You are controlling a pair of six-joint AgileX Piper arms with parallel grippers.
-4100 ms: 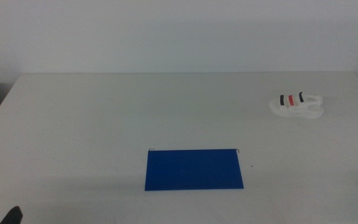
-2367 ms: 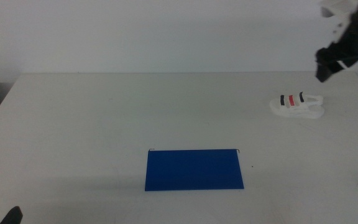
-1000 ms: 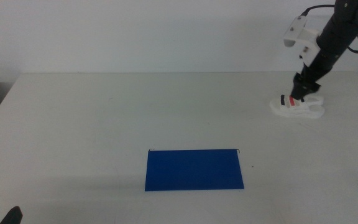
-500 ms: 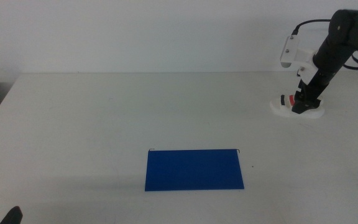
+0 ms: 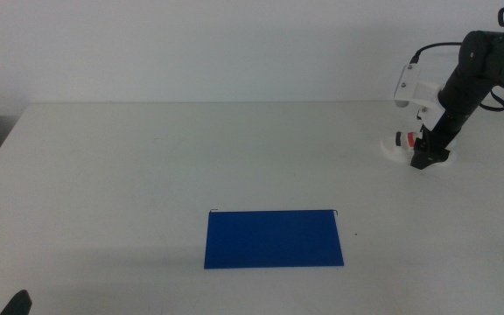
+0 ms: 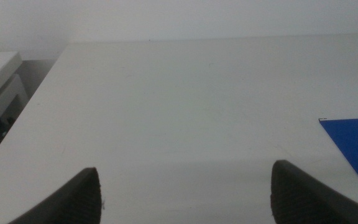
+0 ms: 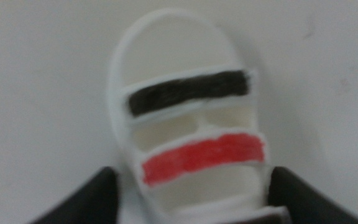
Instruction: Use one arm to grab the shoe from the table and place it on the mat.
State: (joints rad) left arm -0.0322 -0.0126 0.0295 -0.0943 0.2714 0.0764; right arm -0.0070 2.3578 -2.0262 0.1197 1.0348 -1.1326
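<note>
Lowered further in the last half second, the right tool [image 5: 427, 159] is set astride the shoe [image 5: 403, 145], jaws apart and flanking its sides, ready to close. At 3 o'clock on the worktop [image 5: 147, 175], the shoe lies well apart from the mat [image 5: 273, 238]. Its black and red straps are plainest from the right wrist. The left tool [image 6: 185, 193] waits, parted.

– What's on the table [image 5: 147, 175]?
– A blue mat [image 5: 273, 238] lies flat near the front edge, towards the middle.
– Anything else?
– A white shoe [image 5: 402, 144] at the far right, well apart from it.
</note>
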